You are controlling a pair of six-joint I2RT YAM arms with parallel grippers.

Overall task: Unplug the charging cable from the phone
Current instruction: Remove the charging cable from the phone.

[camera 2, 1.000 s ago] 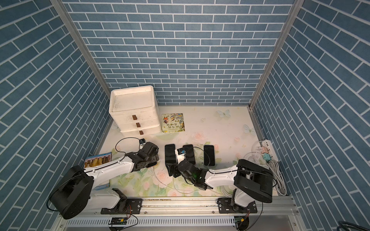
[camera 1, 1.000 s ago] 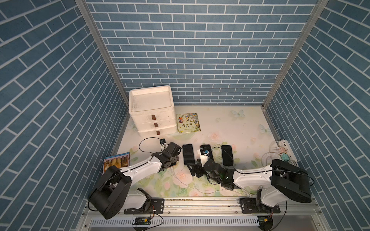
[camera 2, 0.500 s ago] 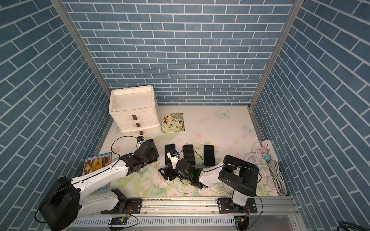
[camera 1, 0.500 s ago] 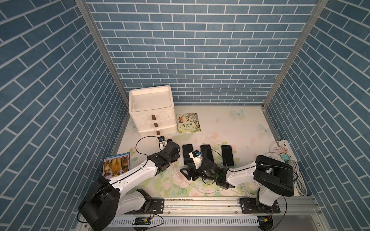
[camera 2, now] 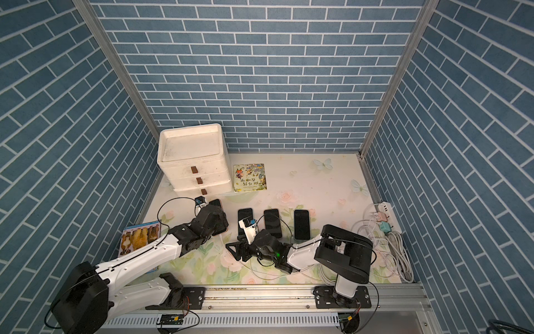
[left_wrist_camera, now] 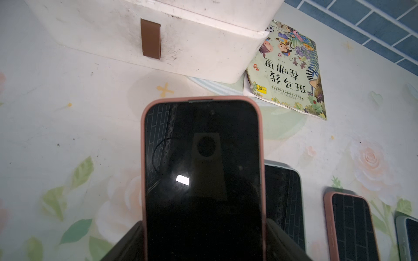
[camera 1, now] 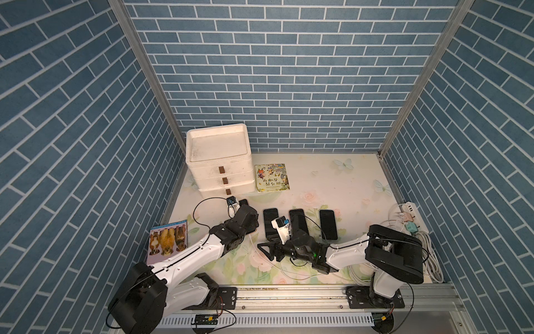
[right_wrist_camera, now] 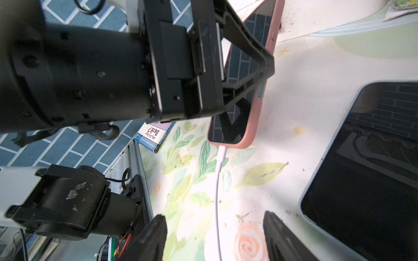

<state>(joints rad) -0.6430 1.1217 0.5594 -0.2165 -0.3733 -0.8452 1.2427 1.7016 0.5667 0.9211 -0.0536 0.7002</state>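
Note:
A dark-screened phone [left_wrist_camera: 203, 169] in a pink case is held up off the floral table, tilted, by my left gripper in front of the drawers. My left gripper [left_wrist_camera: 203, 244] is shut on its two long sides, one finger [right_wrist_camera: 267, 65] pressed against the pink edge [right_wrist_camera: 255, 113]. A white charging cable [right_wrist_camera: 217, 180] is plugged into the phone's near end by its white plug [right_wrist_camera: 221, 153]. It runs back between the fingers of my right gripper [right_wrist_camera: 214, 237]. That gripper is open, astride the cable and short of the plug. In both top views my left gripper [camera 1: 245, 218] [camera 2: 212, 221] covers most of the phone. My right gripper [camera 1: 267, 251] [camera 2: 235, 250] is low beside it.
Three more phones [camera 1: 271, 221] [camera 1: 299, 219] [camera 1: 328, 224] lie in a row to the right. A white drawer unit [camera 1: 218, 156] and a picture book [camera 1: 271, 177] are behind, another book [camera 1: 169, 240] at the left edge. A power strip [camera 1: 407, 215] with coiled cables [camera 1: 427, 254] is at the right wall.
My right arm has swung left along the table to the near end of the pink-cased phone, and its jaws have narrowed somewhat. My left gripper has stayed on the phone.

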